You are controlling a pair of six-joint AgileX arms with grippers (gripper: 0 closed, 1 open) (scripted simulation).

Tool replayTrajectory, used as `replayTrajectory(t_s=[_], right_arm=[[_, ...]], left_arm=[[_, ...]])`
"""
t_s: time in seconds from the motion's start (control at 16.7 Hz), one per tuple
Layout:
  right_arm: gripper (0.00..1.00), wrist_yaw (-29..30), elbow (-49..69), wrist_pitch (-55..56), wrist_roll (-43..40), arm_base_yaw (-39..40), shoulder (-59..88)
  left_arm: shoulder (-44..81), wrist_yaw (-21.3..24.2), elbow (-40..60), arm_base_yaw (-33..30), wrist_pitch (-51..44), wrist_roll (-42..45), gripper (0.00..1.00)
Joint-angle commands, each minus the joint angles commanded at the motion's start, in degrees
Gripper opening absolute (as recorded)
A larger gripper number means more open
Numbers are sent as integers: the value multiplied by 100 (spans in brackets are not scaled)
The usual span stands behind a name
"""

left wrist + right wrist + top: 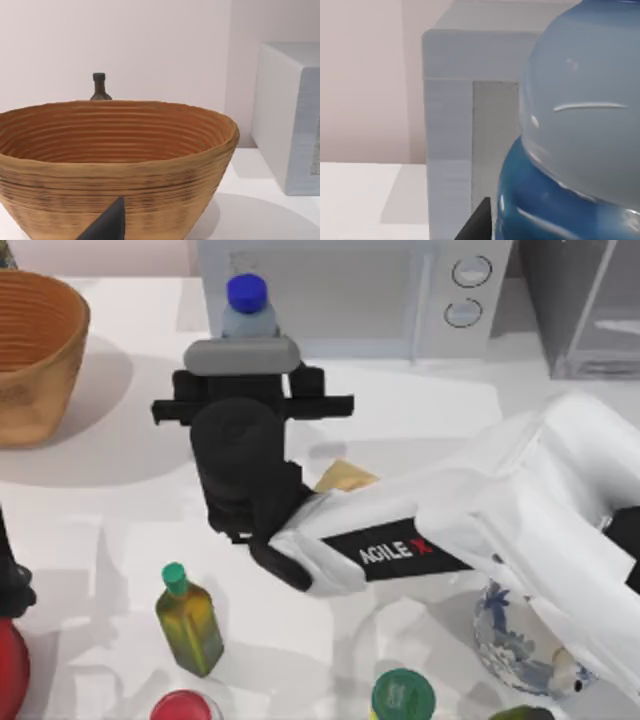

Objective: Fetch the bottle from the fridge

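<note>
The right hand [250, 375] reaches across to the counter's [110, 500] far edge and seems clamped on the bottle [247, 308], held upright just before the microwave [350, 290], well apart from the fridge [585, 305] at the far right corner

Bottle [247, 306] before the microwave [350, 290], basket [35, 350] left, fridge [585, 305] right.

Top camera looks down over table [100, 510]; wrist cameras sit low, level (right very near bottle [580, 130]).
</note>
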Motion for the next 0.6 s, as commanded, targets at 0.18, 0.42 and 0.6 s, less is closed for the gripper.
replayTrajectory(t_s=[0.18,0.42,0.6], right_arm=[[0,0,0,0,0,0,0],[0,-105,213,-47,8,-118,224],[0,-306,905,-123,-9,-321,736]], left_arm=[[0,0,0,0,0,0,100],[0,0,0,0,0,0,100],[0,0,0,0,0,0,100]])
